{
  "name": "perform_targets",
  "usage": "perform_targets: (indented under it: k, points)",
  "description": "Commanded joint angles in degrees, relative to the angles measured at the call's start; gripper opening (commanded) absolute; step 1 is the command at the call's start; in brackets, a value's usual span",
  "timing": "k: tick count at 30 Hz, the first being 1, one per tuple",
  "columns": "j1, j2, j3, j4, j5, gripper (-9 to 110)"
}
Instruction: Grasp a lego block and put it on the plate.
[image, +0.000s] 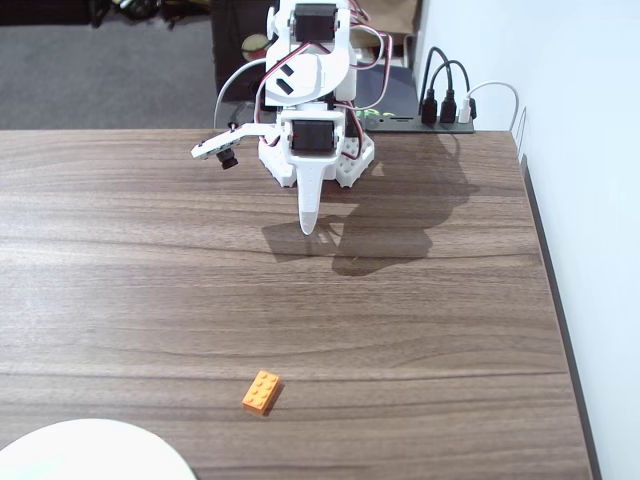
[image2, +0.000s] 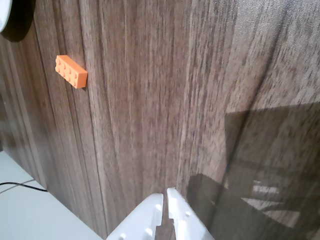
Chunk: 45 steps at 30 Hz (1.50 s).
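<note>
The orange lego block (image: 261, 392) lies flat on the wooden table near the front, studs up; in the wrist view it sits at the upper left (image2: 71, 71). The white plate (image: 90, 452) shows at the bottom left corner of the fixed view, and only a sliver of its rim (image2: 4, 15) at the top left of the wrist view. My white gripper (image: 309, 226) hangs at the back of the table, far from the block, pointing down. Its jaws are closed together and hold nothing; it also shows in the wrist view (image2: 165, 192).
The arm's base (image: 318, 160) stands at the table's back edge. A black power strip with plugs (image: 445, 110) sits behind it at the right. The table's right edge (image: 555, 300) runs along a white wall.
</note>
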Motion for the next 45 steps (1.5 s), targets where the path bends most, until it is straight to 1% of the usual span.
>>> perform_targets:
  k: [1,33,40,45]
  points:
    - [-0.3,-0.4,0.0,0.3,-0.2,0]
    - [-0.2,-0.4,0.0,0.3,-0.1,0]
    - [2.2,-0.4,0.0,-0.2,0.4,0]
    - [6.2,-0.4,0.2,-2.8,-0.1,0]
